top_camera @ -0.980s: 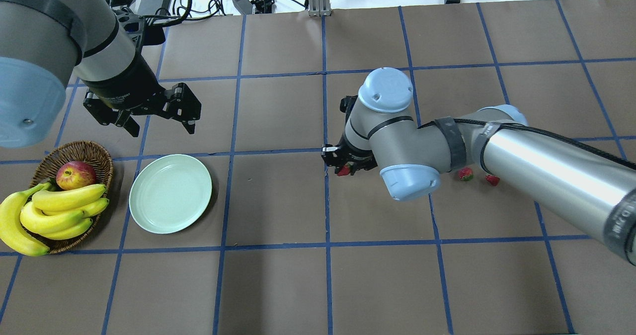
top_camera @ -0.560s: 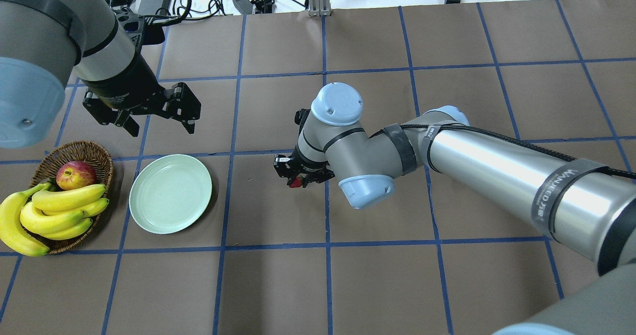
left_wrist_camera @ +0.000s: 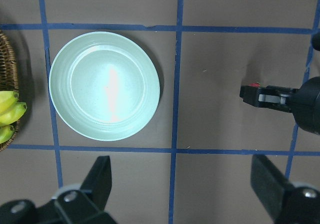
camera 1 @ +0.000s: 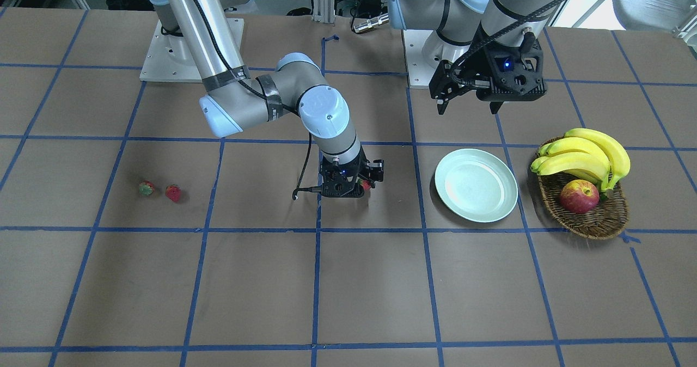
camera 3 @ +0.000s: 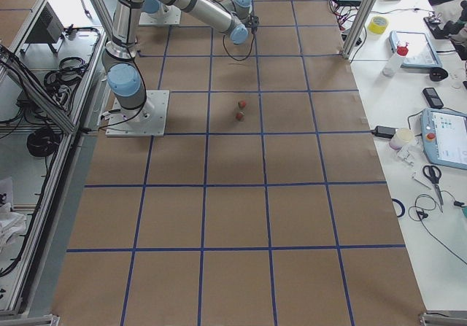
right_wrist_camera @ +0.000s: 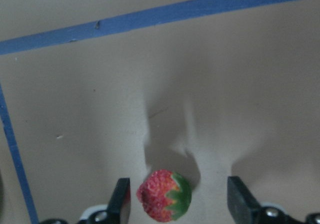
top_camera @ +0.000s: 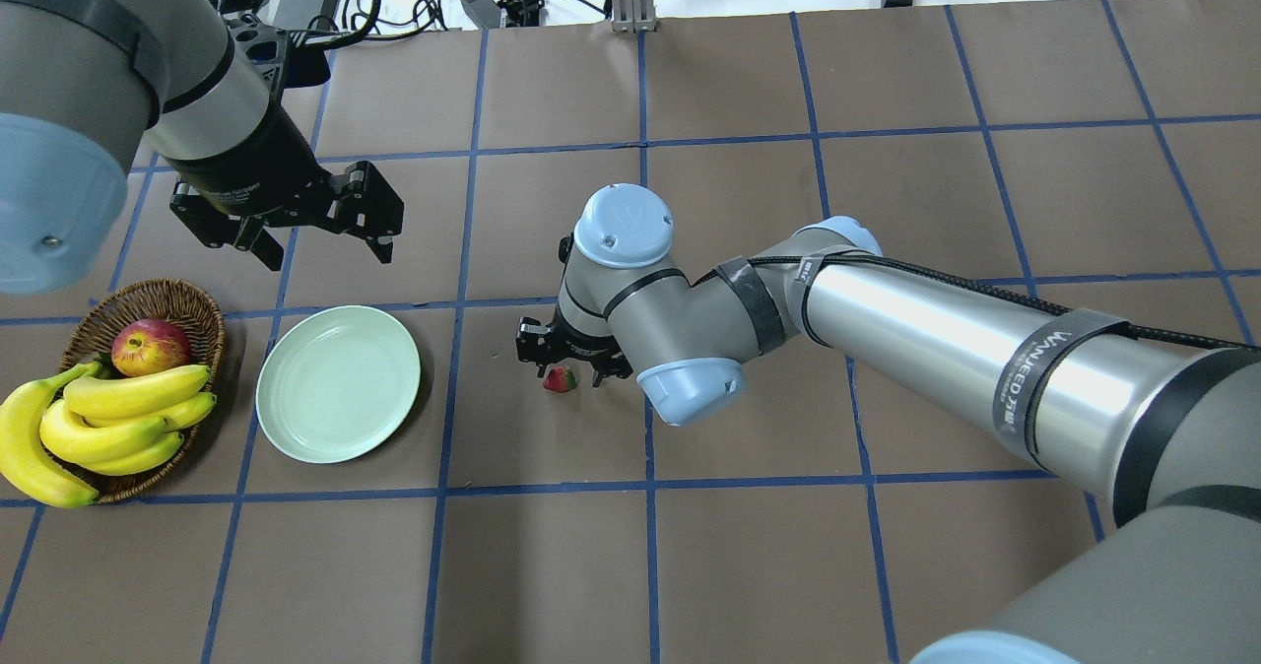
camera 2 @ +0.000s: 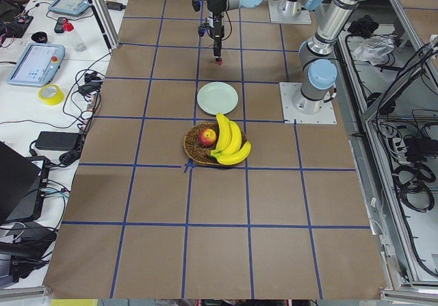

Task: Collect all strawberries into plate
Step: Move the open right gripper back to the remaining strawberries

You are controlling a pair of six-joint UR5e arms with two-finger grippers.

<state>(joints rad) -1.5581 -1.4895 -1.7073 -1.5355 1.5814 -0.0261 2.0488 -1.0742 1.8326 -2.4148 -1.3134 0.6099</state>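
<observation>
Okay, right gripper (top_camera: 562, 361) is released over the brown table (top_camera: 552, 437). Its fingers are spread wide with one strawberry (right_wrist_camera: 162, 196) between them, just beside one finger and clear of the other, and I can't tell if the berry is resting on the table. It's near the mint-green plate (top_camera: 338, 388) but not on it. Left gripper (top_camera: 323, 250) hangs above the table just beyond the plate, jaws apart, gripping nothing — the other two strawberries (camera 1: 145, 188) (camera 1: 173, 193) lie side by side, well apart from the plate on the robot's right.
</observation>
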